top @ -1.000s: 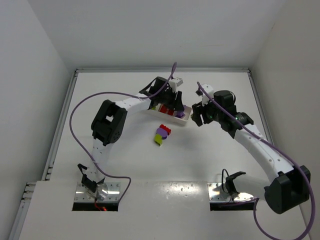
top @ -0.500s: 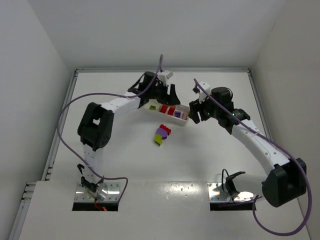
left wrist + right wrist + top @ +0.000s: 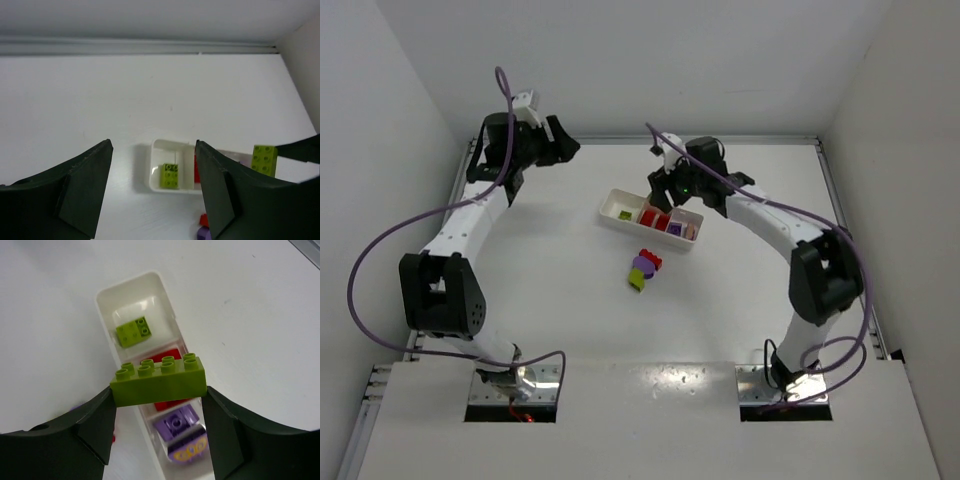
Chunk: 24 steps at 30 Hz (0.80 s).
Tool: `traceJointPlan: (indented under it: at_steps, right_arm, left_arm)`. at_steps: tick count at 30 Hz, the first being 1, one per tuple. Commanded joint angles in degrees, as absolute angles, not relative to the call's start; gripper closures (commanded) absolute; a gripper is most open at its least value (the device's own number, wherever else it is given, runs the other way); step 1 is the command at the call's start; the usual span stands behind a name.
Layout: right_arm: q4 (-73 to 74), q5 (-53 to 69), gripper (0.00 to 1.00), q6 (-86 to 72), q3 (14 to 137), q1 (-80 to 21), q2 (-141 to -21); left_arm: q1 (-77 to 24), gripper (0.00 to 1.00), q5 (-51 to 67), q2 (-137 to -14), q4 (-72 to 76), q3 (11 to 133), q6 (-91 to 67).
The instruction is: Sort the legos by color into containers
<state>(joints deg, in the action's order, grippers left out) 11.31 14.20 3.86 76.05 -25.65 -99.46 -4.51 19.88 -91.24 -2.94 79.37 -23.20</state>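
Careful, your right end effector (image 3: 159, 392) is pinching the green brick (image 3: 160, 383) right over the red bricks (image 3: 161, 355) in the tray's (image 3: 130, 284) middle, so letting go here missorts it.

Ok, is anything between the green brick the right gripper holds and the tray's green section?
Nothing visible. The long green brick, in the right gripper, hangs over the red piece; the adjacent green section holds only one small green brick. The left gripper is far off.
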Motion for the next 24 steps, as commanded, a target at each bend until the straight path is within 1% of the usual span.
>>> traceJointPlan:
  at_steps: [1,5,9,13,19,20,22,23,24]
  right_arm:
    - [8.35,17.05,1.00,4.04,83.57,-26.81,-105.01]
    - [8.96,17.67,1.00,3.52,89.98,-27.33,-111.61]
    - [9.58,17.67,1.00,2.99,93.95,-28.48,-117.23]
    - [10.11,17.67,1.00,2.99,95.97,-29.61,-118.92]
    - [10.72,17.67,0.99,4.57,95.45,-30.84,-120.76]
    - [10.72,17.67,0.98,4.57,95.45,-30.85,-120.76]
    - [10.72,17.67,0.86,5.10,94.84,-31.38,-120.76]
    - [10.72,17.67,0.82,5.10,94.83,-31.90,-121.28]
    - [10.72,17.06,0.75,5.10,94.83,-31.90,-121.29]
  left_arm:
    - [-1.76,0.27,20.21,-89.13,-6.24,74.98,-23.03]
    - [1.40,0.27,21.53,-87.54,-6.24,71.90,-23.03]
    - [3.25,0.27,22.85,-87.54,-6.77,71.89,-23.03]
    - [3.78,0.27,23.91,-88.59,-7.29,71.89,-23.03]
    - [4.31,0.27,25.05,-89.65,-7.29,72.42,-23.55]
    - [4.31,0.27,25.05,-90.17,-7.29,72.42,-23.55]
    - [4.31,0.27,25.05,-90.18,-7.29,72.42,-23.55]
    - [4.31,0.27,25.05,-90.18,-7.29,72.42,-23.55]
    - [4.31,0.27,25.05,-90.70,-7.29,72.42,-24.08]
